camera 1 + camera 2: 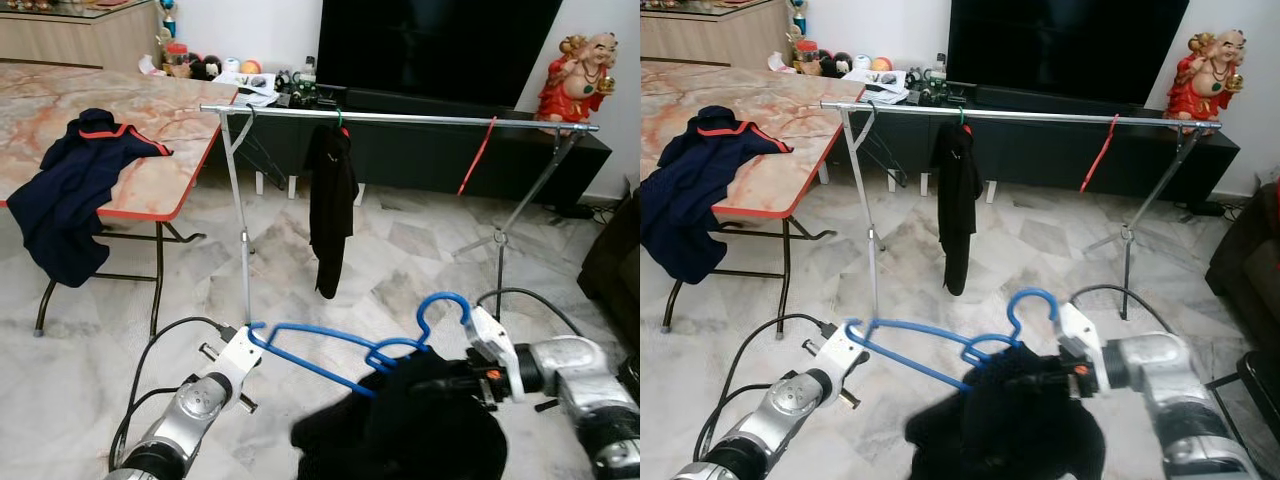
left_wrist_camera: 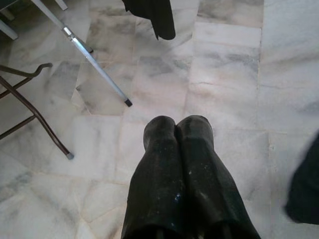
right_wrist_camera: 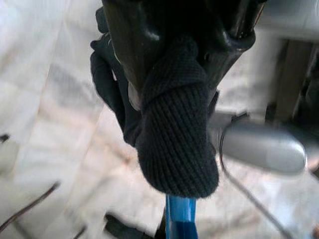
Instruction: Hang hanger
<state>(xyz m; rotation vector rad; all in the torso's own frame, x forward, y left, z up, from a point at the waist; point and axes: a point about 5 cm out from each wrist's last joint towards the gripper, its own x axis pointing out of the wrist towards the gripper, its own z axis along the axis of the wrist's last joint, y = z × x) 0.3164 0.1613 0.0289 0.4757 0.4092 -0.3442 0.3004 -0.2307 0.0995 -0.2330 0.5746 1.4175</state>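
Observation:
A blue hanger [image 1: 320, 350] carries a black knit garment [image 1: 410, 425] low over the floor, its hook [image 1: 443, 303] pointing up. My right gripper [image 3: 174, 45] is shut on a fold of that garment just below the hanger's neck [image 3: 180, 219]. It reaches in from the right [image 1: 450, 380]. My left gripper [image 2: 177, 124] is shut with nothing between its fingers and sits at the hanger's left tip [image 1: 253, 332]. Ahead stands the silver clothes rail [image 1: 420, 118]. A black garment on a green hanger [image 1: 330, 195] and a bare red hanger [image 1: 478, 155] hang from it.
A marble-topped folding table [image 1: 150, 180] with a navy garment [image 1: 75, 185] stands at left. Behind the rail are a dark TV cabinet [image 1: 420, 150] and a red figurine [image 1: 578, 78]. The rail's legs [image 1: 243, 230] and a cable [image 1: 530, 295] are on the floor nearby. A dark sofa edge [image 1: 615, 260] is at right.

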